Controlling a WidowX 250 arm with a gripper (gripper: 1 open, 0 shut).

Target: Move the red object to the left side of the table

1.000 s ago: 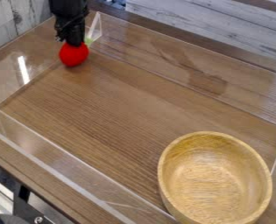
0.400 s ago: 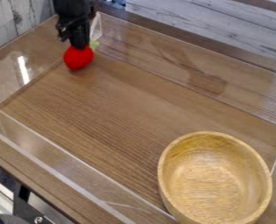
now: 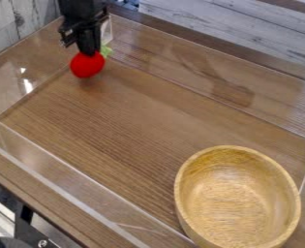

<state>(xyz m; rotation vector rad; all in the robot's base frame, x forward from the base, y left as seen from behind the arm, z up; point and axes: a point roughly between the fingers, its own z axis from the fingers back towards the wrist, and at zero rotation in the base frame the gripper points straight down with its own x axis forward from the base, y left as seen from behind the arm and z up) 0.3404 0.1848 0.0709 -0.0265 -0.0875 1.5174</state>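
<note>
**Gripping the red object at the far left of the table**

Resting near the far left corner of the table, the red object sits directly under the black gripper, whose jaws are closed on its red body. A wooden bowl stands well apart at the near right corner.

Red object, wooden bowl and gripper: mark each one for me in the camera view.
red object (image 3: 87, 65), camera view, middle of its round red body.
wooden bowl (image 3: 239, 201), camera view, bare inner floor.
gripper (image 3: 83, 43), camera view, between its fingers above the fruit.
</note>
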